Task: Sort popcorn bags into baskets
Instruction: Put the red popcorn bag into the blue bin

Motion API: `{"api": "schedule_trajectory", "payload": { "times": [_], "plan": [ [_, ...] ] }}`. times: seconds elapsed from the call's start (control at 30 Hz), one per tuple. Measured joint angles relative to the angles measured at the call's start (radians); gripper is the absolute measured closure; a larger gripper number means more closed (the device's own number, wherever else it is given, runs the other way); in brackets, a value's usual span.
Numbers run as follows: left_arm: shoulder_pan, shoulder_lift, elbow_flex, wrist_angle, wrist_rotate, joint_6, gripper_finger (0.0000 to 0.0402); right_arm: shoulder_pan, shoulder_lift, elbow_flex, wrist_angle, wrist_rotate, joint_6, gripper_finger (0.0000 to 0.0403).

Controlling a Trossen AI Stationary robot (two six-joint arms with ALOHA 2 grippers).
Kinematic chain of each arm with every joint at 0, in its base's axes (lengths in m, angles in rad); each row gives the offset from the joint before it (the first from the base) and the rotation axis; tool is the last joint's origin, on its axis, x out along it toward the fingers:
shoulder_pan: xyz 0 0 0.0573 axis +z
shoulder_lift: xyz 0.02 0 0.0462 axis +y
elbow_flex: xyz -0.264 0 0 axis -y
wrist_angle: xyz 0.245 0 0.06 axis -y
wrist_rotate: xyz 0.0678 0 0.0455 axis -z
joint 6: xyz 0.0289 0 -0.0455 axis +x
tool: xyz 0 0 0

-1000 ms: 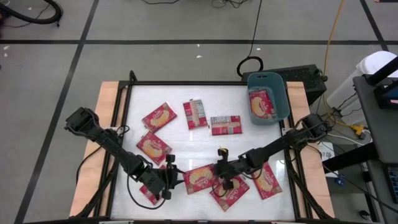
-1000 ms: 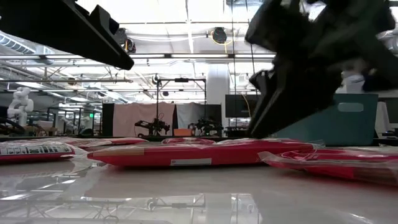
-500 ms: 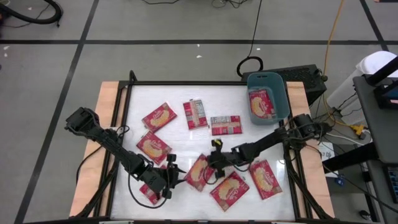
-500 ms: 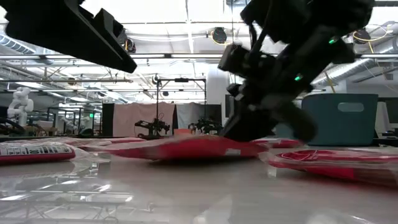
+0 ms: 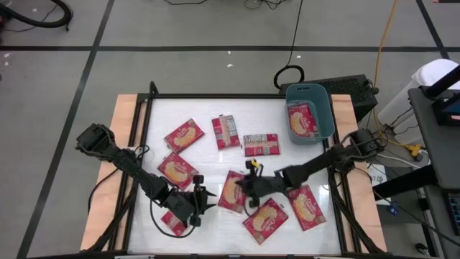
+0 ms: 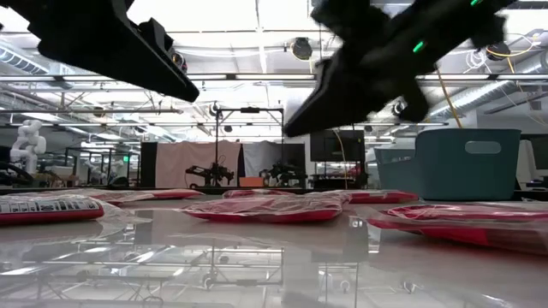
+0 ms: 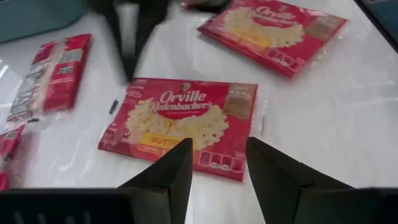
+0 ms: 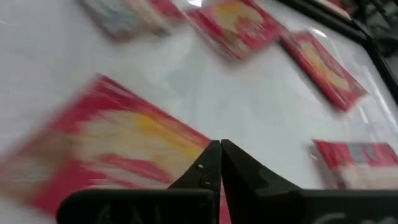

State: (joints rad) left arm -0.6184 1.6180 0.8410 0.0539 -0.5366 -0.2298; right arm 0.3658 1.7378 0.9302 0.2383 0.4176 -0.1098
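- Table [image 5: 215,108] is being viewed from straight above, w/ popcorn bags scattered over it and one teal basket [image 5: 325,108] sitting at approx 2 o'clock, near the far right corner.
- One bag [image 5: 302,119] is lying inside the basket, picture side up.
- Right gripper [image 5: 245,188] is being held over the middle-near part of the table, approx 6 o'clock from centre, right at the edge of a bag [image 5: 231,190]. In the right wrist view its fingers [image 8: 219,163] are being pressed together, tips touching, nothing being pinched between them as far as can be seen; the red-yellow bag [image 8: 118,152] is lying just beyond the tips.
- Left gripper [image 5: 199,199] is being held at approx 7 o'clock, pointed toward that same bag. Its fingers [image 7: 166,177] are being kept spread apart, nothing between them; the bag [image 7: 181,124] is lying flat on the table just past the tips, picture side up.
- Two bags w/ label print up are lying near centre: one [image 5: 227,131] at approx 12 o'clock, another [image 5: 260,144] beside it toward 1 o'clock.
- Other bags are lying picture side up: [image 5: 184,134] at 10 o'clock, [image 5: 177,169] at 8 o'clock, [image 5: 265,219] and [image 5: 306,207] at approx 5 o'clock.
- One more bag [image 5: 171,223] is being partly covered by the left arm at 7 o'clock.
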Motion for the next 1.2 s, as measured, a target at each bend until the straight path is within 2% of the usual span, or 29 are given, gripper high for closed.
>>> {"api": "schedule_trajectory", "payload": {
  "times": [0.13,0.27,0.57,0.7,0.8,0.97,1.2],
  "plan": [
    [0.000,0.042,0.000,0.016,-0.027,-0.010,0.0247,0.090,-0.023,0.000,-0.038,0.005,0.104,0.0387],
    [0.003,0.117,0.001,0.083,-0.040,0.045,0.0234,0.163,-0.021,0.000,-0.070,0.029,0.183,0.0370],
    [0.003,0.257,0.000,0.222,-0.084,0.140,0.0125,0.249,-0.009,0.000,-0.106,0.026,0.281,0.0338],
    [0.003,0.287,0.000,0.240,-0.077,0.139,0.0105,0.267,-0.005,0.000,-0.103,0.023,0.274,0.0321],
    [0.012,0.304,0.001,0.243,-0.067,0.119,0.0120,0.264,-0.005,0.000,-0.099,0.025,0.289,0.0305],
    [0.051,0.335,0.003,0.277,-0.066,0.109,0.0172,0.248,0.002,0.000,-0.102,0.036,0.291,0.0284],
    [0.126,0.346,0.000,0.344,-0.069,0.089,0.0236,0.237,0.005,0.001,-0.105,0.162,0.321,0.0280]
  ]
}}
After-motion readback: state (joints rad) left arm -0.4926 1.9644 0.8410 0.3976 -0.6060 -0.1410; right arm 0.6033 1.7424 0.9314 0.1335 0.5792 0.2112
